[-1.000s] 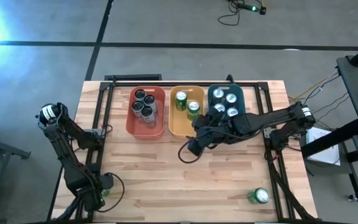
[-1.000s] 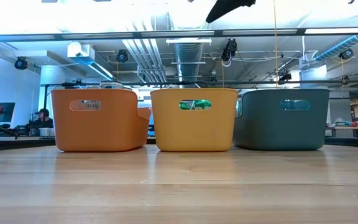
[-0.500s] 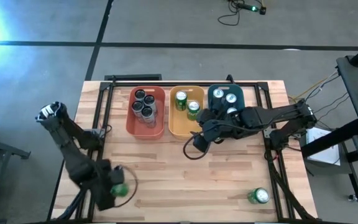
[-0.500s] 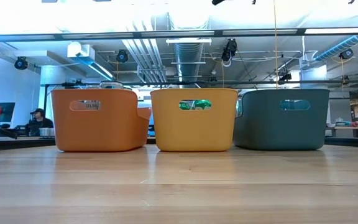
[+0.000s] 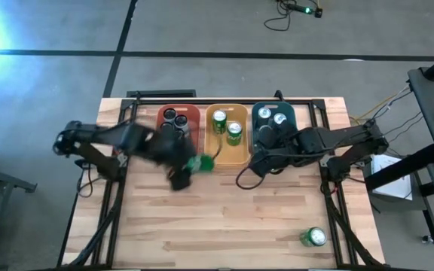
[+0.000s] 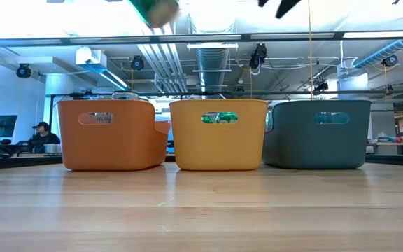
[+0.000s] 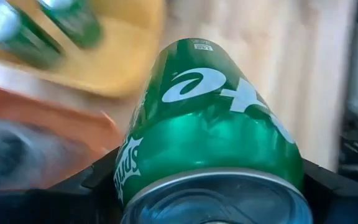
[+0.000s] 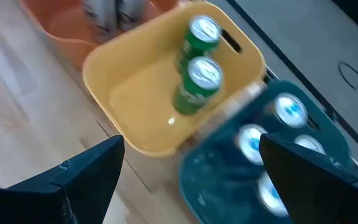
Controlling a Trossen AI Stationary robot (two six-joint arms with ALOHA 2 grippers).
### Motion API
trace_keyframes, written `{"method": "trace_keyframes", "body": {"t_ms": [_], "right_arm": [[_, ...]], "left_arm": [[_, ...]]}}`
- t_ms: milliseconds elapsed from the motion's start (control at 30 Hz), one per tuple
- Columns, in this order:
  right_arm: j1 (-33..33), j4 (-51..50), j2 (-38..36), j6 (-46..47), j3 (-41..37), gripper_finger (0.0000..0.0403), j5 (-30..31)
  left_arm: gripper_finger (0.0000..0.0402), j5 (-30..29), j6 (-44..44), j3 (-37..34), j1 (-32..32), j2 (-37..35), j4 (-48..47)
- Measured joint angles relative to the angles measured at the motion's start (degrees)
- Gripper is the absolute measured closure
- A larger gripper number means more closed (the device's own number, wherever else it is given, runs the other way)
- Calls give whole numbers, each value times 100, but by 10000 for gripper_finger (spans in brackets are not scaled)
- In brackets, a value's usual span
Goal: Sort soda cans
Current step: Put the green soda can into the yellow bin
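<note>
My left gripper (image 5: 189, 167) is shut on a green soda can (image 5: 199, 162), in the air by the near edges of the red tub (image 5: 159, 143) and the yellow tub (image 5: 224, 153). The can fills the left wrist view (image 7: 210, 118) and shows high up in the low view (image 6: 156, 10). My right gripper (image 8: 185, 186) is open with nothing in it, over the near edge of the teal tub (image 5: 256, 113). Black cans (image 5: 173, 119) stand in the red tub, two green cans (image 5: 227, 126) in the yellow, pale blue cans (image 5: 275, 117) in the teal. Another green can (image 5: 313, 238) stands upright on the table. My left gripper pinches the green can between its two fingers (image 7: 101, 177), which lie on opposite sides of the body (image 7: 135, 155) close to the silver end. The can's length runs along the fingers, away from the wrist. It is lifted well clear of the table.
The three tubs stand side by side along the table's far edge. The bare wooden table (image 5: 224, 218) stretches in front of them. Cables and frame rails run along the table's left and right edges. A person (image 6: 42, 130) sits in the room beyond the table.
My left gripper has risen from the table's near left corner with the green can and swung fast toward the far right, up to the near edges of the red and yellow tubs. My right gripper has drawn back toward the table's right, over the teal tub's near edge.
</note>
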Motion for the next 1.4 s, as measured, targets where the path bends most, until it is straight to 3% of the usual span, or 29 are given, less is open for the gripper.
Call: {"method": "trace_keyframes", "body": {"t_ms": [167,400,833,1400], "right_arm": [[134,-555,-183,538,-12,35,1],[461,-1089,-330,1599,-145,35,-33],[987,-1103,-386,2327,-366,35,-191],[1275,-1097,-386,2993,-745,35,-342]], "left_arm": [[124,3,1190,637,1240,718,-76],[124,52,1925,1564,2012,1546,-431],[124,264,2465,1888,2559,2919,-543],[122,445,2230,1883,2930,3686,-515]]}}
